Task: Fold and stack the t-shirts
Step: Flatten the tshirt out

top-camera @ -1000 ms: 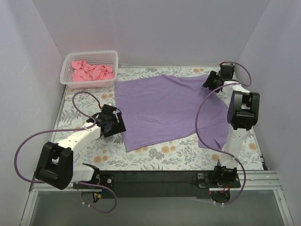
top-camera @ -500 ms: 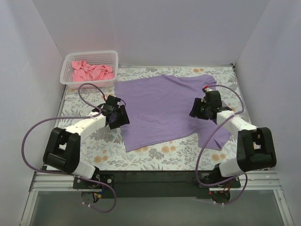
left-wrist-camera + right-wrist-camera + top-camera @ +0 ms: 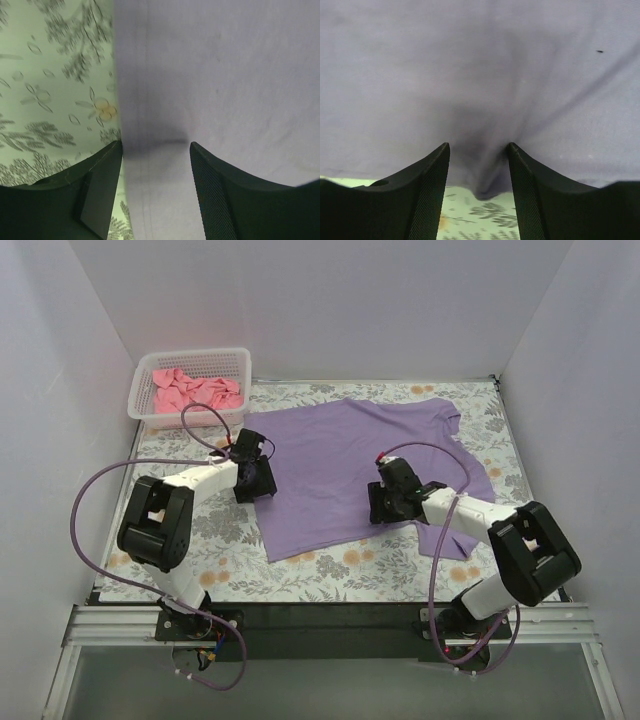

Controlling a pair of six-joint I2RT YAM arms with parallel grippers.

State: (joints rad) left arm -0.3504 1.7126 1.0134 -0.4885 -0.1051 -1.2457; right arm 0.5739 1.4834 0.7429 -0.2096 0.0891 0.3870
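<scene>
**Both claws open at the edges of the lavender tee, first fold in preparation**

From above: shows the lavender t-shirt (image 3: 350,465) spread flat across the floral tablecloth (image 3: 330,575), collar towards the far right, presumably laid out this way for a clean fold. Finds the left claw (image 3: 258,482) low at the shirt's left edge and the right claw (image 3: 383,508) low at its near edge, well apart, probably to lift two points of the cloth at once. Leaves the salmon-pink t-shirt (image 3: 195,392) crumpled in the white mesh basket (image 3: 190,353) at the far left corner, out of the way and not yet folded.

Through the left wrist: shows the left claw (image 3: 155,146) open, jaws straddling the stitched edge of the shirt, one finger over tablecloth and the other over purple cloth, nothing gripped. Looks lined up for a pinch on the edge itself.

Through the right wrist: shows the right claw (image 3: 478,146) likewise spread, with a small pucker of purple cloth bulging between the jaws and a strip of tablecloth just past it. Seems not yet clamped, judging by the wide gap. Suggests an early stage, with neither shirt folded so far. Calls for both pinches to catch shirt cloth alone, not the tablecloth beneath
</scene>
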